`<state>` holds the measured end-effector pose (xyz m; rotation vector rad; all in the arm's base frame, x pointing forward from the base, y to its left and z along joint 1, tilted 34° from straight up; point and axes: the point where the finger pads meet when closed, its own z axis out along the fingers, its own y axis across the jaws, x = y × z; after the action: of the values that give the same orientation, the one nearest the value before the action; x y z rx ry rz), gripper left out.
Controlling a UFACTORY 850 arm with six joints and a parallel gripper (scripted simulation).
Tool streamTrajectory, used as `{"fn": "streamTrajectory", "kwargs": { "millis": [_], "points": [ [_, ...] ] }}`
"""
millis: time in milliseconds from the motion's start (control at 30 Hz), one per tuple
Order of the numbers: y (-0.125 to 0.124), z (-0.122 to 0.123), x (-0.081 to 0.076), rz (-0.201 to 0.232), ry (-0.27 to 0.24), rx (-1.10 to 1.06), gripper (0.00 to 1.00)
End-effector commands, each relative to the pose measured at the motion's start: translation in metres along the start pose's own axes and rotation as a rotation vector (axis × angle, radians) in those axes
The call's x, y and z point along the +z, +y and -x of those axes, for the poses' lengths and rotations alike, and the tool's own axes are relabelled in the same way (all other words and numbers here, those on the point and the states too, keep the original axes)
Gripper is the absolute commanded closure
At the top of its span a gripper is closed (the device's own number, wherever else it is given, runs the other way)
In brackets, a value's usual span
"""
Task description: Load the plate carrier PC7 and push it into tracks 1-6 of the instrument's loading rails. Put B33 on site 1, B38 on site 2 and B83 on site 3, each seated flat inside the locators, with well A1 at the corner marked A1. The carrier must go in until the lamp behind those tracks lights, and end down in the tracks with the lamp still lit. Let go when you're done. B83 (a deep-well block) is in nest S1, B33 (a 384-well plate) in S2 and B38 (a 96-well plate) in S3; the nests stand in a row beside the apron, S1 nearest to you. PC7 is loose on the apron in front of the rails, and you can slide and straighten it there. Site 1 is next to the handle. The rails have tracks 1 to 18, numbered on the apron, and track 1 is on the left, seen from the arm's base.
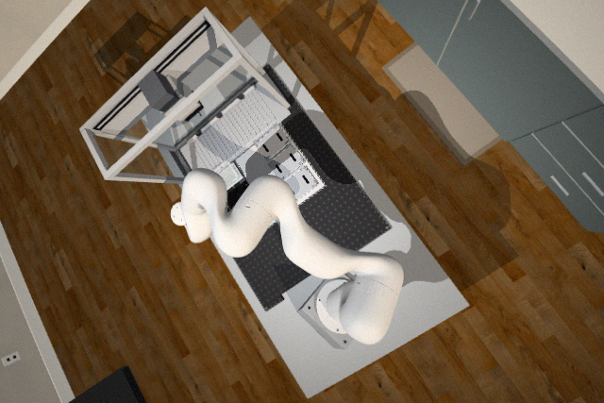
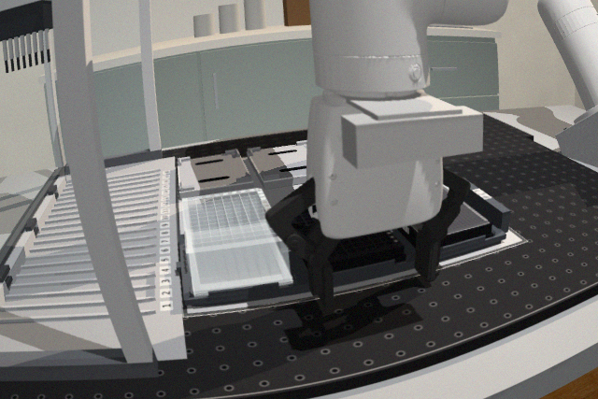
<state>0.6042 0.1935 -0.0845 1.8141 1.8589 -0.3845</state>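
The dark plate carrier PC7 (image 2: 337, 259) lies on the apron in front of the rails, lengthwise across the exterior view. A translucent block, which looks like B83 (image 2: 232, 240), sits on the carrier's end nearest the rails. Dark plates sit on the middle site (image 2: 372, 245) and on the right site (image 2: 471, 225); I cannot read their labels. My gripper (image 2: 374, 283) is open and empty, low over the carrier's middle, with its fingers reaching down at the near edge. In the top view the arm (image 1: 273, 223) hides the gripper and most of the carrier.
The loading rails (image 2: 96, 240) lie to the left, with the track numbers (image 2: 165, 263) on the apron edge. The nests (image 2: 215, 172) (image 2: 279, 158) behind the carrier look empty. The instrument's frame post (image 2: 92, 192) stands in front of the rails. The rails (image 1: 239, 130) and nests (image 1: 290, 161) also show in the top view.
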Motion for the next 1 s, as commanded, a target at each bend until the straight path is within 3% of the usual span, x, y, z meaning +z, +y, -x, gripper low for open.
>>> {"fn": "streamTrajectory", "kwargs": {
  "millis": [0, 967],
  "points": [
    [0.001, -0.003, -0.001, 0.002, 0.001, 0.000, 0.00],
    [0.001, -0.020, -0.001, 0.002, 0.001, 0.000, 0.00]
  ]
}}
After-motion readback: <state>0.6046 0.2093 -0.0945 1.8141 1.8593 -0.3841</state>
